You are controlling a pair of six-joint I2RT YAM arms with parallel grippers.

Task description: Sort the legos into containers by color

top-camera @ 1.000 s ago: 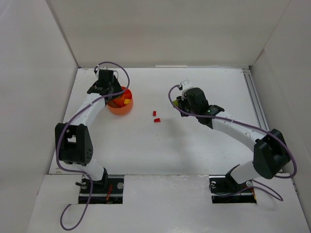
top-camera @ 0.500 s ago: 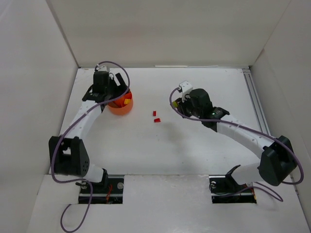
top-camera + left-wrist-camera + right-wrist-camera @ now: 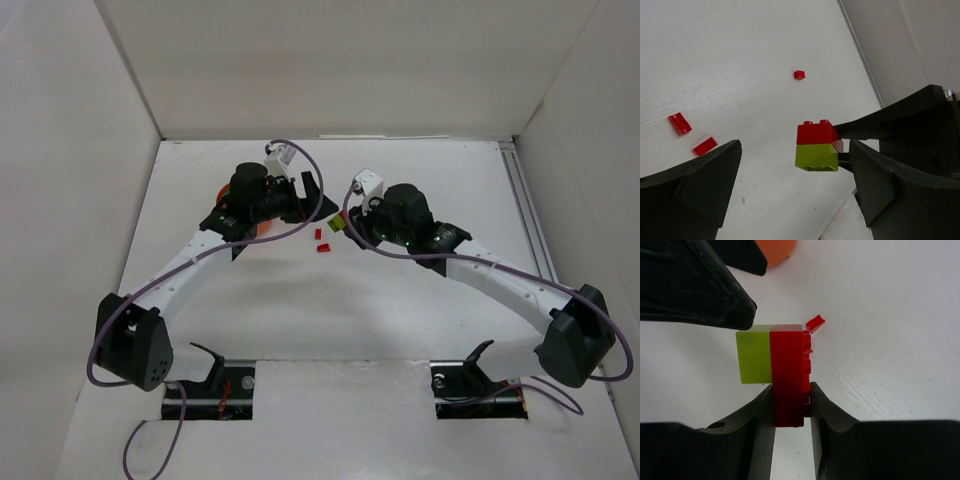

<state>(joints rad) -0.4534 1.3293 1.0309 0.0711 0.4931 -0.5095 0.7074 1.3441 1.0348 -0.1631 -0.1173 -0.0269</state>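
The right tool (image 3: 792, 397) is clamped on the red brick (image 3: 788, 370), holding it above the counter (image 3: 740, 60) with a lime brick (image 3: 754, 354) stuck to it. The left tool (image 3: 795, 162) gapes wide and empty. The lime half sits just beyond its fingertips, so left looks best placed to pull it free.

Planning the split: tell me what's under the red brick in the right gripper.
A lime brick, stuck to its underside. The right gripper clamps only the red brick. Their joined faces are hidden.
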